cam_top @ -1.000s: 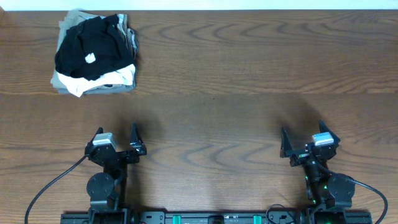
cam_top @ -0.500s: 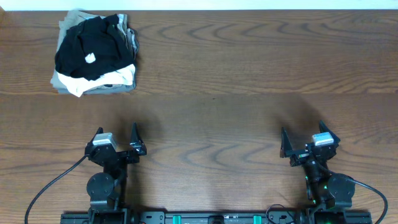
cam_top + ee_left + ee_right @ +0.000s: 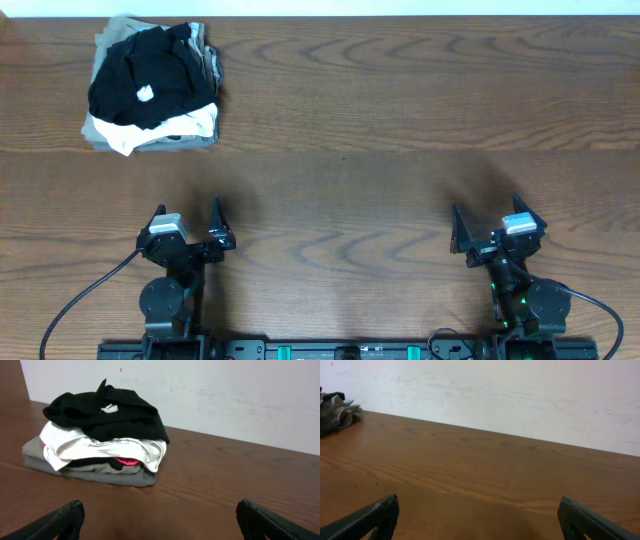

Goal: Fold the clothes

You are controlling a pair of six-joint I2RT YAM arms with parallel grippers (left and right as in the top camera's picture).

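A pile of clothes (image 3: pixel 152 88) lies at the far left of the wooden table (image 3: pixel 400 100): a black garment on top, white and grey ones beneath, a bit of pink showing in the left wrist view (image 3: pixel 100 435). My left gripper (image 3: pixel 187 222) is open and empty near the front edge, well short of the pile. My right gripper (image 3: pixel 490 220) is open and empty at the front right. The edge of the pile shows at the far left of the right wrist view (image 3: pixel 335 412).
A white wall (image 3: pixel 225 395) runs along the table's far edge. Black cables (image 3: pixel 80 300) trail from the grippers at the front edge.
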